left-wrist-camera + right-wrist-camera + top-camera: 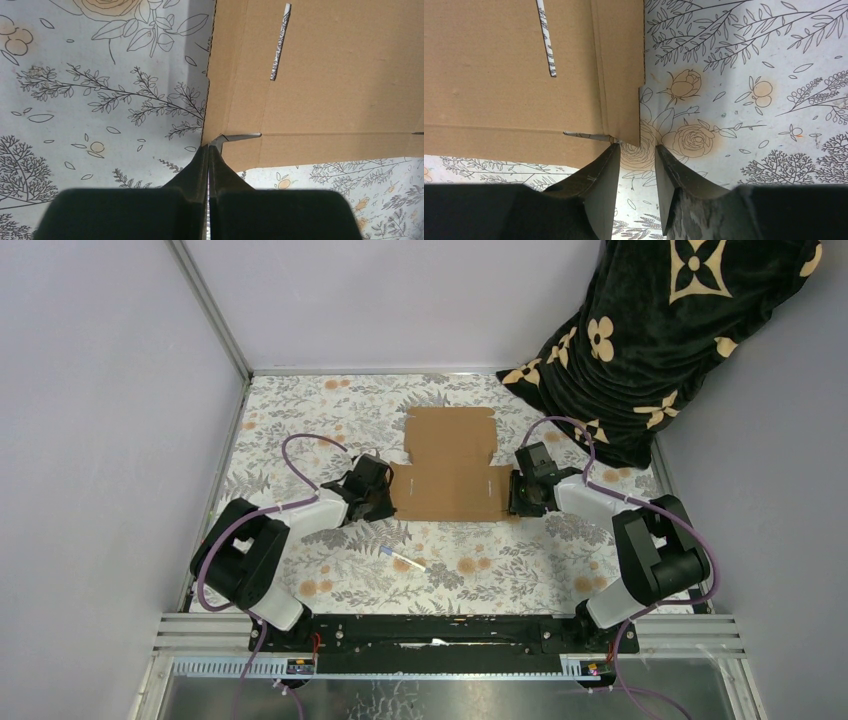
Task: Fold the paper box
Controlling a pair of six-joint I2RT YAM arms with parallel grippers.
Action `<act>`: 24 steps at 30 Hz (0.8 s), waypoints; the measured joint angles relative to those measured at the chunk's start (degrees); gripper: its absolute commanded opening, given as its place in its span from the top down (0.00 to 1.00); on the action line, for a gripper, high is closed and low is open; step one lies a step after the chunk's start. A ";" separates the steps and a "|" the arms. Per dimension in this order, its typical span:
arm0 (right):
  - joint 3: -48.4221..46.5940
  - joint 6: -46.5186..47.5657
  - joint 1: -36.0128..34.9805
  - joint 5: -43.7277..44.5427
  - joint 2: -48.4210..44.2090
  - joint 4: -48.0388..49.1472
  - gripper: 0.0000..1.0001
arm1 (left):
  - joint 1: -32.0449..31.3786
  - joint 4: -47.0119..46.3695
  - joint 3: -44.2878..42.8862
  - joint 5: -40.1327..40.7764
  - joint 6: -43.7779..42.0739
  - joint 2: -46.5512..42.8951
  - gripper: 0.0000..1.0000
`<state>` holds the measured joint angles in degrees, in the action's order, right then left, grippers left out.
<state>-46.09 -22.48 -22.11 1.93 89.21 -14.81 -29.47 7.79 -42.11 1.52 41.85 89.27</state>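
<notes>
The paper box (450,465) is a flat brown die-cut cardboard sheet lying on the floral cloth mid-table. My left gripper (387,491) is at the sheet's left edge. In the left wrist view that gripper (208,147) is shut, its joined tips touching the cardboard (340,75) where a short slit meets the edge; nothing shows between the fingers. My right gripper (514,490) is at the sheet's right edge. In the right wrist view it (638,146) is open, with its left fingertip (611,150) at the end of a slit in the cardboard (499,75) and the corner of the cardboard's side flap in the gap.
A small white pen-like stick (403,560) lies on the cloth in front of the sheet. A black fabric with gold flower shapes (650,330) hangs over the far right corner. Pale walls close in the table on the left, back and right.
</notes>
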 measured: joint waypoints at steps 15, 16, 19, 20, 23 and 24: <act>0.02 -0.42 0.04 -2.14 -1.64 -0.11 0.60 | -2.34 1.77 -2.36 0.44 0.87 -0.74 1.00; 0.02 -0.46 0.04 -2.29 -1.66 -0.11 0.60 | -2.45 1.86 -2.49 0.42 0.92 -0.74 1.00; 0.02 -0.52 0.02 -2.95 -1.73 -0.11 0.59 | -2.91 2.12 -3.13 0.44 1.09 -0.72 1.00; 0.02 -0.55 0.02 -3.04 -1.75 -0.11 0.60 | -3.04 2.10 -3.28 0.44 1.11 -0.72 1.00; 0.00 -0.59 -0.02 -3.10 -1.75 -0.11 0.60 | -3.34 2.14 -3.61 0.44 1.14 -0.68 1.00; 0.00 -0.61 -0.09 -3.10 -1.75 -0.11 0.60 | -3.48 2.19 -3.80 0.46 1.16 -0.59 1.00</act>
<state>-46.09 -23.09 -22.20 -1.17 87.46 -14.92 -32.95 9.98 -45.91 1.98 43.00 88.68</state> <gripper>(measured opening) 0.404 0.006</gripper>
